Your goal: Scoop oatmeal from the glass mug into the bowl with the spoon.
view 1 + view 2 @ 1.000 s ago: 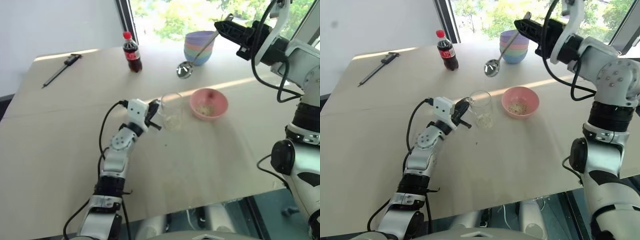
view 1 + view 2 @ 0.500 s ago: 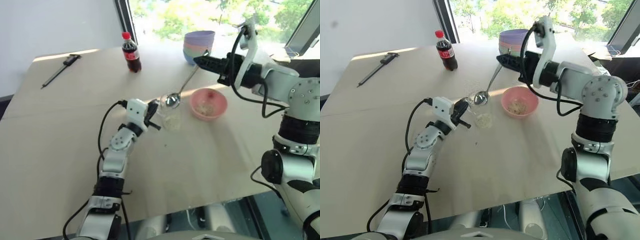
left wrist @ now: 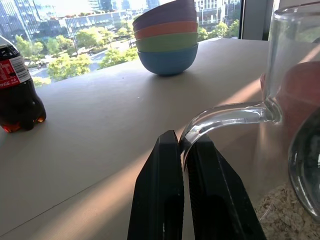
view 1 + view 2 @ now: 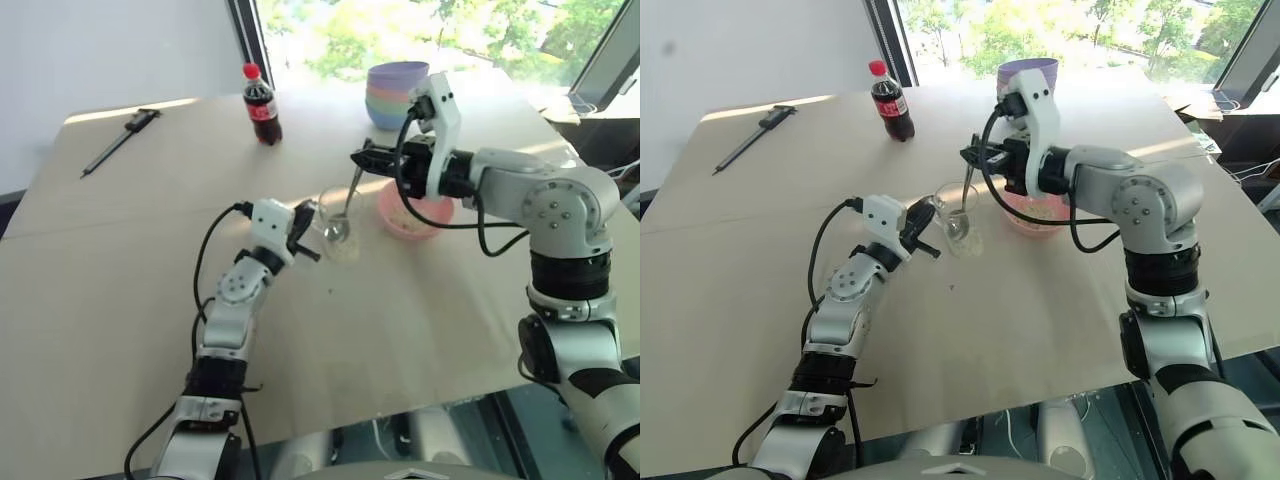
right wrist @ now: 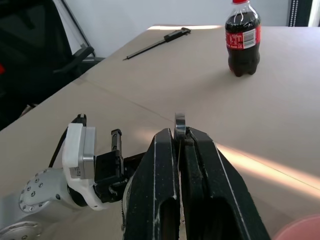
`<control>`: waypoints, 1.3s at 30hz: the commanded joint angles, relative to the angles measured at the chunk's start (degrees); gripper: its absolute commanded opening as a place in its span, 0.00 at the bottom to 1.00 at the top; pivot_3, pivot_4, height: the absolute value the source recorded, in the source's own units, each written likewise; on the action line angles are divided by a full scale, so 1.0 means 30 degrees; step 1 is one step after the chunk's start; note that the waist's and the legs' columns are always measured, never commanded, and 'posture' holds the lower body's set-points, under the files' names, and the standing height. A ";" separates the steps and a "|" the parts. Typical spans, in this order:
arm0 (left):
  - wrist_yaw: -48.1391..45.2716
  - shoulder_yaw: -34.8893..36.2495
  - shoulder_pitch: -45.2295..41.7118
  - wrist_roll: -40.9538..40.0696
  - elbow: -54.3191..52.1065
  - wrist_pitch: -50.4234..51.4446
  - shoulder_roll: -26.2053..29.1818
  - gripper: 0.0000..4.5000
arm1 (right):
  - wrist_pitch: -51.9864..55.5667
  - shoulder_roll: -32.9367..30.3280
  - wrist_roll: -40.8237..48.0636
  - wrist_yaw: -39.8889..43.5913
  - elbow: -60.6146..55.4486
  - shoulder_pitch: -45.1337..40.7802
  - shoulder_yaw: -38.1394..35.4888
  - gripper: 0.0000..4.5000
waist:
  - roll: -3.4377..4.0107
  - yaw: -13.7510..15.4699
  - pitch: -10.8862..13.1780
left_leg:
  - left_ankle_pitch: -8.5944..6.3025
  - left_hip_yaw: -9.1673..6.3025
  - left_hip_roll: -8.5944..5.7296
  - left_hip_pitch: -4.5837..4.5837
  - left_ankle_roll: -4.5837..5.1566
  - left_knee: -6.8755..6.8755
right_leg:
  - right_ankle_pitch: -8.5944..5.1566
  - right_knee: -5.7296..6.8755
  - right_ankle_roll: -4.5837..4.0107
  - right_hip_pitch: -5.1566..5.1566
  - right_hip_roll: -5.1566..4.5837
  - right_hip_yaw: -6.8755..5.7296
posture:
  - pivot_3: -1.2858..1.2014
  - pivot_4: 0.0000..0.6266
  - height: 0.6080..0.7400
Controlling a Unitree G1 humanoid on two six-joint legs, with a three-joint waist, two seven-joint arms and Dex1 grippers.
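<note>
The glass mug (image 4: 340, 226) stands mid-table with pale oatmeal (image 3: 274, 220) at its bottom. My left gripper (image 3: 182, 142) is shut on the mug's clear side handle. My right gripper (image 4: 358, 160), hovering above the mug, is shut on the top of the silver spoon (image 4: 351, 192). The spoon slants down, and its head is inside the mug. The pink bowl (image 4: 408, 222) sits just right of the mug, partly hidden behind my right arm, and it holds some flakes.
A red-capped cola bottle (image 4: 264, 105) stands at the back. A stack of coloured bowls (image 4: 395, 88) is behind my right arm. A long dark tool (image 4: 125, 138) lies at the far left. The table's front edge runs below my arms.
My right arm swung down and to the left, carrying the spoon from up near the stacked bowls into the mug. The left gripper and mug stayed put.
</note>
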 commanded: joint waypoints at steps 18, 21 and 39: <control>0.0122 0.0100 0.0185 0.0118 -0.0522 0.0164 0.0271 0.40 | -0.2003 0.0952 -0.1792 0.0221 0.0229 0.0003 -0.0918 0.92 | 0.0001 -0.0003 0.0001 | 0.0005 -0.0003 -0.0004 0.0001 -0.0009 -0.0001 | 0.0000 0.0004 0.0000 -0.0006 0.0008 0.0000 | 0.52 0.24 1.00; 0.0060 0.0153 0.0604 0.0087 -0.1075 0.0413 0.0457 0.47 | -0.2186 0.0821 -0.1947 0.0446 0.0203 0.0004 -0.0893 0.92 | 0.0001 -0.0012 0.0001 | 0.0005 -0.0003 -0.0003 -0.0001 -0.0009 -0.0001 | 0.0000 0.0001 0.0000 -0.0005 0.0006 0.0000 | 0.52 0.24 1.00; -0.2473 0.5482 1.1886 -0.7271 -1.3759 0.8097 0.4149 0.47 | -0.6305 -0.4793 -0.1772 0.6232 -0.4435 0.9600 -0.3643 0.92 | 0.0009 0.0112 0.0011 | 0.0001 -0.0005 0.0028 -0.0016 -0.0006 -0.0054 | -0.0007 -0.0062 -0.0001 -0.0008 -0.0002 0.0048 | 0.52 0.24 1.00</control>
